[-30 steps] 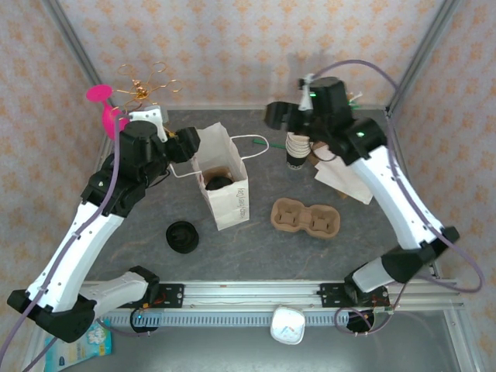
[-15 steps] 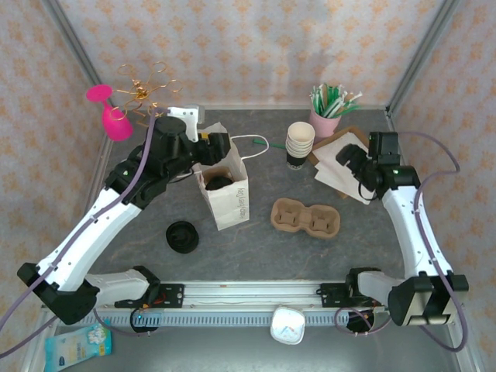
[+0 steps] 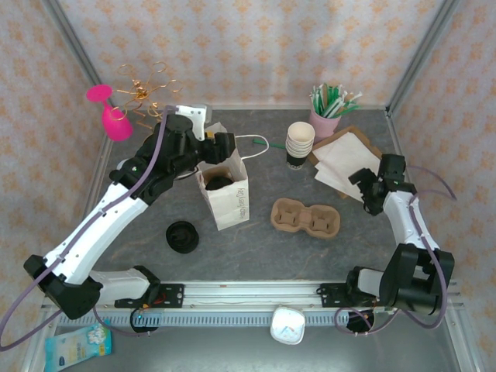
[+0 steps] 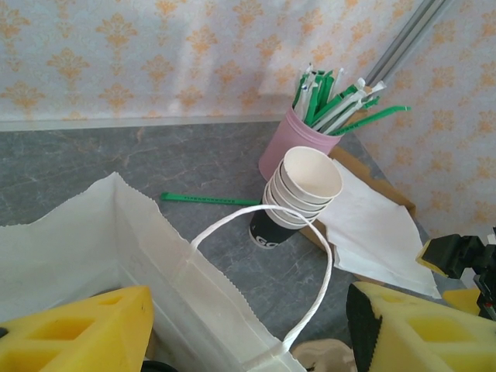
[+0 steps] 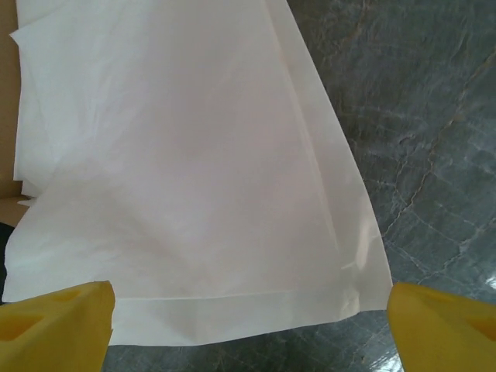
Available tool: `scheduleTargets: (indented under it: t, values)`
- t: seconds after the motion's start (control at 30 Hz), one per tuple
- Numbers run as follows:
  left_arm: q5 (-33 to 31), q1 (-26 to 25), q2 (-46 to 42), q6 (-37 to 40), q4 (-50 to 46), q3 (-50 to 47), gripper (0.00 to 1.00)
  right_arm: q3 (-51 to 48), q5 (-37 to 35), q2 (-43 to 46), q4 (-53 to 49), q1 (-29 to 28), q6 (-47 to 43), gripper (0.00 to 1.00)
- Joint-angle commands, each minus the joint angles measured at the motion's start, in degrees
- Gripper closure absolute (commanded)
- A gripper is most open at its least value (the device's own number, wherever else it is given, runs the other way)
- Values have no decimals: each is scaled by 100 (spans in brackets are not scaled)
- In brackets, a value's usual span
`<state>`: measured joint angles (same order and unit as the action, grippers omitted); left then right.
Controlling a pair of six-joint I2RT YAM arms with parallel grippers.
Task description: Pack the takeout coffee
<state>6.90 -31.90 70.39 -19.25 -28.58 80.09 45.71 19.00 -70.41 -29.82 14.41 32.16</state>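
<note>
Both gaping: left gripper (image 3: 222, 149) is hovering centre-left, takeout coffee (image 3: 218, 183) sitting just below inside white bag (image 3: 231, 203); right gripper (image 3: 366, 190) lying well apart.

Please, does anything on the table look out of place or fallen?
One green straw lies flat on the grey table, near the pink cup that holds the other straws. A round black lid also lies alone, near the white paper bag. Nothing looks spilled.

Takeout coffee (image 3: 218, 183) half-hidden within paper bag (image 3: 231, 203)
</note>
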Motion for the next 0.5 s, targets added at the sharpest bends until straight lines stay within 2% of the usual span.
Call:
scheduleTargets:
  t: [0.0, 0.2, 0.3, 0.47]
  values:
    - [27, -16, 86, 168, 174, -22, 31, -283, 574, 61, 508, 414, 92, 8]
    - [-49, -9, 121, 202, 148, 21, 30, -344, 963, -268, 839, 553, 71, 6]
    - [-81, -11, 123, 210, 155, 24, 30, -374, 1005, -295, 1200, 557, 206, 18]
    - [-166, -10, 136, 205, 82, 96, 30, -221, 979, -489, 1147, 564, 221, 48]
